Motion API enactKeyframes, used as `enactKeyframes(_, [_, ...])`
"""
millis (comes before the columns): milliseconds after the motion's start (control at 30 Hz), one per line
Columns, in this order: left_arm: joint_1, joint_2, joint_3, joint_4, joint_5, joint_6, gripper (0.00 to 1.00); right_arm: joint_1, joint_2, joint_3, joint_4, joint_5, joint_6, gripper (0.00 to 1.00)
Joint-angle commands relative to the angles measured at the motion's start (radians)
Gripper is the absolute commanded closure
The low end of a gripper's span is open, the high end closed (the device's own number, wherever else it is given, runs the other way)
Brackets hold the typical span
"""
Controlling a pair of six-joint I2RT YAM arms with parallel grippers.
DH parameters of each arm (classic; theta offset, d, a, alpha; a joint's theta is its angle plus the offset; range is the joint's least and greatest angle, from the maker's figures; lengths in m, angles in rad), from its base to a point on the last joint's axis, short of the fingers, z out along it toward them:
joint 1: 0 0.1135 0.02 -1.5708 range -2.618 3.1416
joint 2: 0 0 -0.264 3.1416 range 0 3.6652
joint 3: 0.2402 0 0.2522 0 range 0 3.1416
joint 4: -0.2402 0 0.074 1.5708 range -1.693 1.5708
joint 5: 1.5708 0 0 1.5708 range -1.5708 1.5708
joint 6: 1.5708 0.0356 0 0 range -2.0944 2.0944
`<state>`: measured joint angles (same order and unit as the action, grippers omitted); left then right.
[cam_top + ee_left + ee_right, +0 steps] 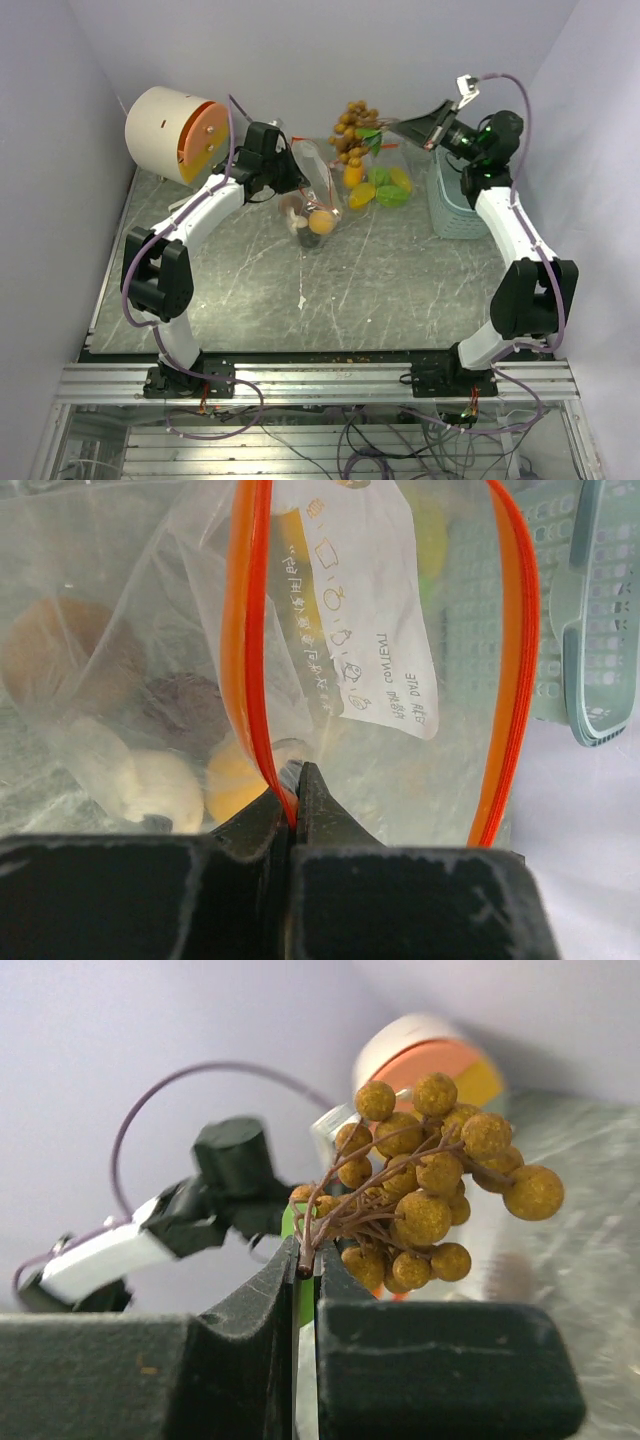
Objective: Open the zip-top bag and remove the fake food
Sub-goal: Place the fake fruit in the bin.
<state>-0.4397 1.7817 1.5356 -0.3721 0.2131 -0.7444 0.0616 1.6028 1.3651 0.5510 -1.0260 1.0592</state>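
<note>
Toward the near middle of the table [300, 300], the zip-top bag [312, 195] sags with its belly lowest. The fake food [318, 222] inside it, an orange ball, a tan mushroom cap and dull brown lumps, is bunched at that near end.

Just behind, the left gripper [295, 792] is clenched on one lip of the red-orange zip strip [248, 630]. The other lip bows away, so the mouth gapes. The pinch is on thin, slick, crinkly film. I judge a tug could slide the strip out and drop the bag, or tip the round pieces out to roll.

Farther back and right, yellow and green pieces [385, 190] lie in a second clear zip-top bag beside the pale teal perforated basket [455, 215].

Farthest, the right gripper [305, 1268] is clamped on the thin brown stem of a berry cluster [430, 1185], matte, pebbly mustard balls on wiry twigs. The stem is narrow and could twist or slip free if swung.
</note>
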Motion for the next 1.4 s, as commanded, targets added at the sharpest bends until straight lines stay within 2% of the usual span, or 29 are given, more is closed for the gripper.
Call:
enactKeyframes(0, [0.01,-0.04,-0.008,-0.008,-0.02,0.019,0.93,-0.128,-0.048,-0.009,-0.094,0.192,-0.038,1.0])
enactKeyframes(100, [0.01,-0.033,0.013,-0.015,-0.023,0.024,0.93,-0.221,-0.062,0.01,-0.228,0.269,-0.114,1.0])
enactKeyframes(233, [0.015,-0.027,0.042,-0.038,-0.041,0.044,0.93,-0.26,-0.078,0.147,-0.63,0.535,-0.429,1.0])
enactKeyframes(267, [0.018,-0.027,0.045,-0.04,-0.038,0.046,0.93,-0.263,-0.084,0.17,-0.676,0.606,-0.484,1.0])
enactKeyframes(367, [0.026,-0.027,0.05,-0.041,-0.031,0.054,0.93,-0.279,-0.105,0.212,-0.734,0.807,-0.584,1.0])
enactKeyframes(500, [0.04,-0.024,0.049,-0.036,-0.018,0.062,0.93,-0.281,-0.087,0.268,-0.812,0.924,-0.677,1.0])
enactKeyframes(667, [0.047,0.006,0.08,-0.045,0.002,0.071,0.93,-0.281,-0.102,0.203,-0.887,1.075,-0.739,1.0])
enactKeyframes(767, [0.051,0.008,0.093,-0.033,-0.001,0.073,0.93,-0.281,-0.091,0.167,-0.918,1.108,-0.774,1.0])
enactKeyframes(933, [0.055,0.027,0.122,-0.054,0.014,0.078,0.93,-0.28,-0.077,0.097,-0.914,1.036,-0.751,1.0])
enactKeyframes(1167, [0.056,-0.015,0.046,-0.04,0.002,0.079,0.93,-0.272,-0.051,0.048,-0.945,0.994,-0.79,1.0])
enactKeyframes(1233, [0.057,-0.019,0.033,-0.038,0.01,0.077,0.93,-0.27,-0.031,0.059,-0.973,0.964,-0.807,0.8])
enactKeyframes(1300, [0.056,-0.022,0.031,-0.04,0.006,0.076,0.93,-0.25,-0.027,0.082,-1.0,0.973,-0.818,0.56])
enactKeyframes(1367, [0.056,-0.023,0.032,-0.044,0.003,0.077,0.93,-0.207,-0.051,0.091,-0.983,1.017,-0.842,0.43])
